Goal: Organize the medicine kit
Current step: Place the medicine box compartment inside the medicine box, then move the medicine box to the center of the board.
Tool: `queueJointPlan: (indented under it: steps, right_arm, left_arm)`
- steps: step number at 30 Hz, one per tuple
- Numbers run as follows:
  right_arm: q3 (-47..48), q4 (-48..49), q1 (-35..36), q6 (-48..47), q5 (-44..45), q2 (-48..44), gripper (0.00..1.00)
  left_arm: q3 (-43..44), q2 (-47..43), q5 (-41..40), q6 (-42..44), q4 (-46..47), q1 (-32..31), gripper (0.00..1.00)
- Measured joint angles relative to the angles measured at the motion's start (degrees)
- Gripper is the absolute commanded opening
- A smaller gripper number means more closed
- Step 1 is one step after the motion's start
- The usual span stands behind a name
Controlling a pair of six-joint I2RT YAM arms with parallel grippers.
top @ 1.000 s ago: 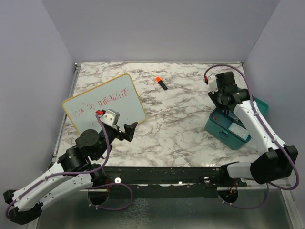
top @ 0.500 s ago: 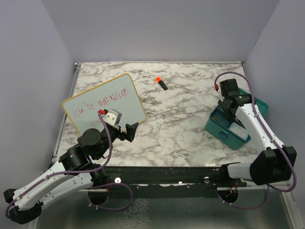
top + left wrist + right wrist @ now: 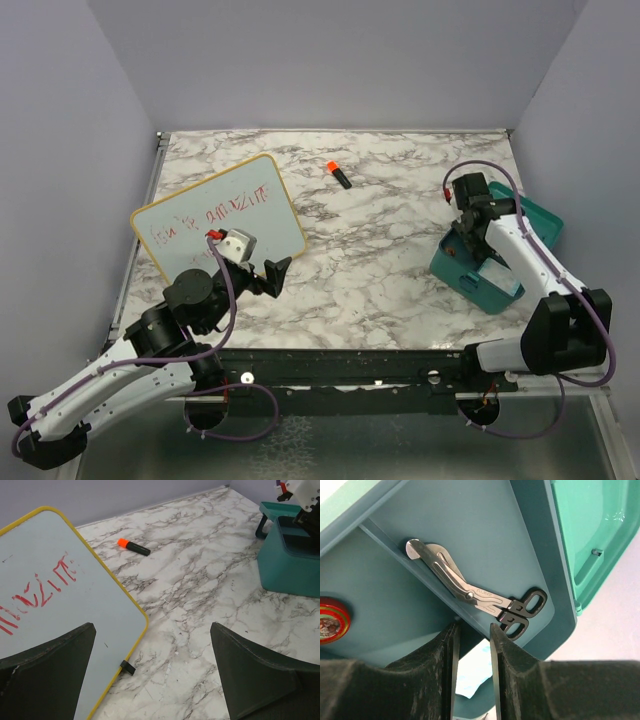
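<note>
A pair of scissors (image 3: 470, 596) with silver blades and black handle loops lies aslant on the teal tray insert (image 3: 470, 525), along a raised ridge (image 3: 385, 544). Left of the scissors and lower sits a red round tin (image 3: 331, 621) (only partly in frame), and to their right is the lighter green case (image 3: 590, 530). Just below the scissors' handles the right gripper (image 3: 472, 630) has its jaws narrowly apart, the ridge running into the gap

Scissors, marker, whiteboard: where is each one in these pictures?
scissors (image 3: 468, 595), right wrist view, on the pivot screw.
marker (image 3: 137, 548), left wrist view, on its black barrel.
whiteboard (image 3: 225, 190), top view, on the white surface above the red writing.
</note>
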Motion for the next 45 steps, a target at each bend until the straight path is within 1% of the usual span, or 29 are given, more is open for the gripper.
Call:
queueJointPlan:
  steps: [7, 12, 17, 21, 28, 34, 39, 43, 45]
  right_arm:
    - [0.0, 0.13, 0.0, -0.04, -0.79, 1.16, 0.35]
    - [1.11, -0.63, -0.13, 0.0, -1.6, 1.81, 0.38]
    - [8.68, -4.26, -0.33, 1.25, -5.51, 4.39, 0.39]
    - [15.58, -5.73, -0.31, 2.08, -7.87, 4.2, 0.39]
    - [18.23, -6.99, -0.33, 2.58, -9.66, 3.06, 0.39]
    - [18.47, -3.74, -0.33, 6.82, -10.08, -0.46, 0.4]
    - [20.11, 0.7, -0.33, 14.05, -10.38, -3.28, 0.42]
    - [19.43, 3.52, -0.33, 19.52, -11.58, -5.44, 0.53]
    - [18.08, 5.16, -0.33, 22.16, -11.89, -6.88, 0.56]
  left_arm:
    - [0.0, 0.24, 0.0, 0.0, 0.0, 0.0, 0.99]
    - [0.0, 0.24, 0.0, -0.02, 0.0, 0.0, 0.99]
    - [0.0, 1.09, 0.0, -0.35, 0.04, 0.02, 0.99]
    - [0.02, 4.39, 0.02, -1.03, 0.0, 0.0, 0.99]
    - [2.6, 14.84, 1.18, -3.93, 0.22, 0.0, 0.99]
    - [8.33, 26.82, 5.27, -6.03, 3.74, 0.02, 0.99]
    - [14.27, 37.29, 10.36, -8.9, 9.79, 0.02, 0.89]
    - [19.17, 45.9, 13.16, -11.06, 14.75, 0.02, 0.81]
    - [22.36, 50.53, 14.78, -12.13, 16.57, 0.02, 0.79]
